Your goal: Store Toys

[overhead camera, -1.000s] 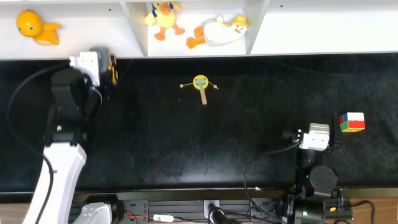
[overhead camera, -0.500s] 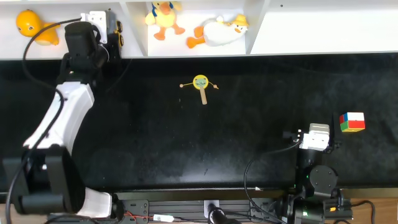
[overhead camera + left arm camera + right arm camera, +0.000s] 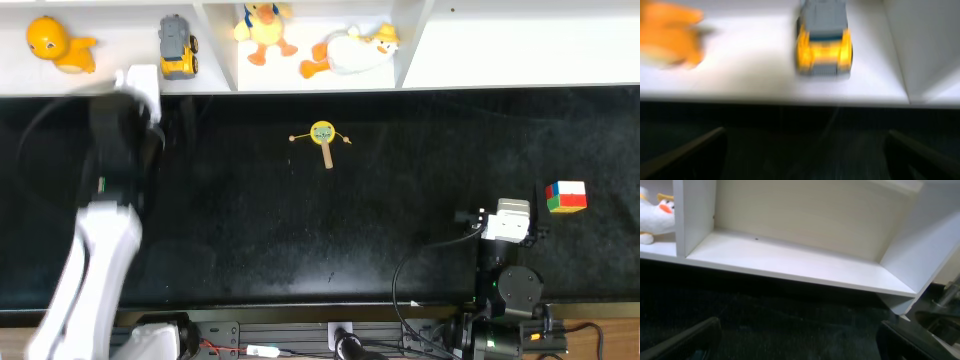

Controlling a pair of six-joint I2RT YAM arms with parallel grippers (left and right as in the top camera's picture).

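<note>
Nearest the bases, the right gripper (image 3: 511, 212) sits raised, jaws spread and empty, with the colour cube (image 3: 566, 196) near it on the black mat (image 3: 420, 180). Farther out lies the rattle drum (image 3: 322, 135). The left gripper (image 3: 805, 135) hangs wide, holding nothing, at the shelf (image 3: 500, 60) lip. The toy truck (image 3: 824, 37) stands apart inside the left compartment, near the orange duck (image 3: 667, 32). Best, I judge, to draw straight back and level, clear of the lip. Shelved: 1 toy truck, 1 orange duck, 1 yellow plush duck (image 3: 265, 28), 1 white plush duck (image 3: 350, 50). Unstored: 1 rattle drum, 1 colour cube.
</note>
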